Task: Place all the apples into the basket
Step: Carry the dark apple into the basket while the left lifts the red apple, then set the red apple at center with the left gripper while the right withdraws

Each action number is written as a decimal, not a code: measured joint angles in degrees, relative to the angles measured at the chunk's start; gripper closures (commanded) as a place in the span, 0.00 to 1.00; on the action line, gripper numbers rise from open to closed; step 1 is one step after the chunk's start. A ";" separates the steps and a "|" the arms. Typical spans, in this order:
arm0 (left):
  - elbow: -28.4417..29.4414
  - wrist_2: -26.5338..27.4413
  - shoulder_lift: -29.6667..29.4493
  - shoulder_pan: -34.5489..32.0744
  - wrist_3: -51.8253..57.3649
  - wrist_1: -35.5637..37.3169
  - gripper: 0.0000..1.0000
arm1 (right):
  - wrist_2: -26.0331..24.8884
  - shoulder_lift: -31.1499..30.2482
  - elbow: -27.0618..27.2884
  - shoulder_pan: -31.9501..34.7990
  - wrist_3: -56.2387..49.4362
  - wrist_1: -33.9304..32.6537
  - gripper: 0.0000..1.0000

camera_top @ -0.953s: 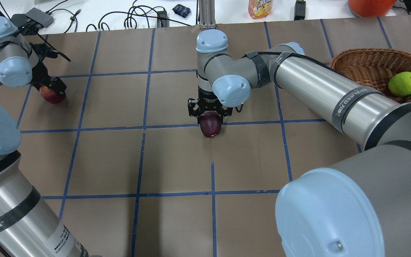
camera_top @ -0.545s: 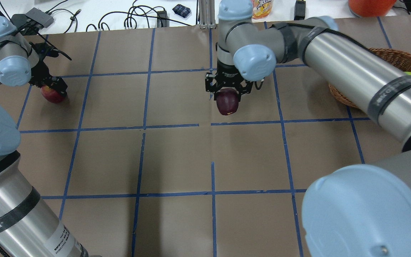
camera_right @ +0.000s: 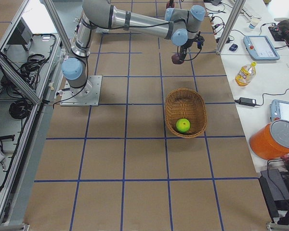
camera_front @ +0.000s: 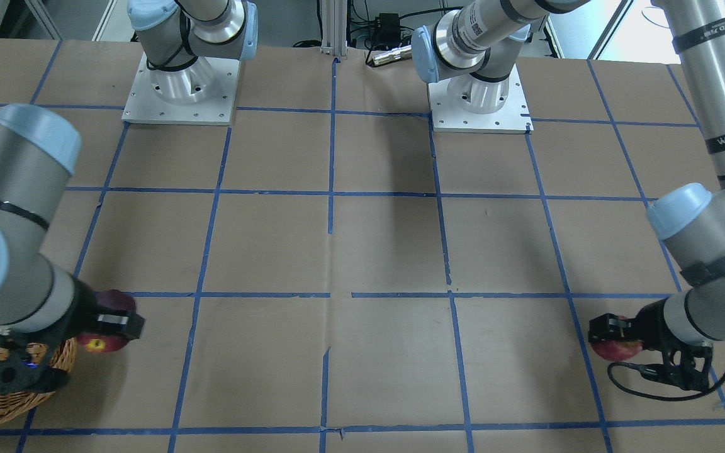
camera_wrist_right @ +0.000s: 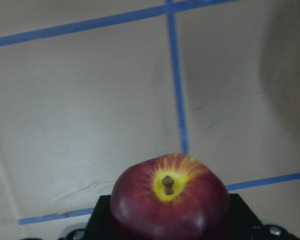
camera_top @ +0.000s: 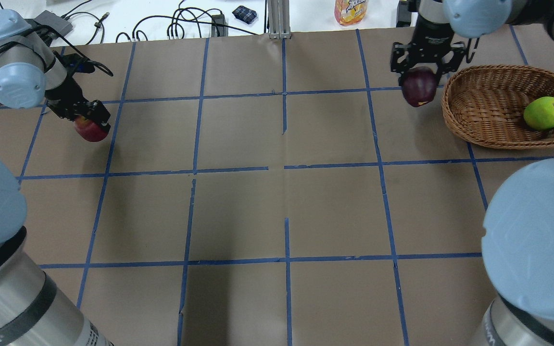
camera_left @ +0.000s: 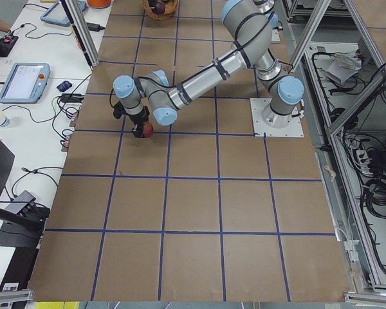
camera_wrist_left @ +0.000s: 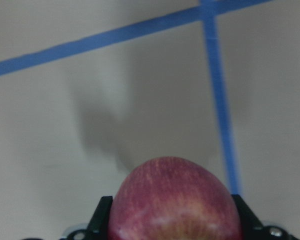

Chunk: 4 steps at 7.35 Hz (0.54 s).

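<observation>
My right gripper [camera_top: 420, 79] is shut on the dark maroon apple [camera_top: 419, 89] and holds it in the air just left of the wicker basket's rim [camera_top: 450, 113]. The apple's yellow stem patch shows in the right wrist view [camera_wrist_right: 167, 197]. The green apple [camera_top: 544, 113] lies in the basket's right end and also shows in the exterior right view [camera_right: 183, 125]. My left gripper [camera_top: 92, 122] is shut on the red apple [camera_top: 90, 130] at the table's far left. That apple fills the bottom of the left wrist view [camera_wrist_left: 175, 200], and its shadow lies apart from it.
A yellow drink bottle [camera_top: 350, 10], an orange container [camera_top: 498, 7] and loose cables [camera_top: 181, 26] lie on the white strip beyond the table's far edge. Both arm bases [camera_front: 180, 82] stand at the robot's side of the taped brown table.
My right gripper has carried the maroon apple from the table's middle to the far right, up beside the basket. My left gripper has shifted a little right with the red apple.
</observation>
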 measured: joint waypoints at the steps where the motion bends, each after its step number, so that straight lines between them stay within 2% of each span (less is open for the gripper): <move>1: -2.27 -0.45 2.53 -4.19 -7.82 -0.27 0.65 | -1.58 0.51 -0.05 -4.16 -5.34 -0.51 1.00; 4: -6.78 -2.59 6.78 -20.54 -37.80 0.33 0.65 | -3.43 5.06 0.38 -12.71 -17.04 -7.48 1.00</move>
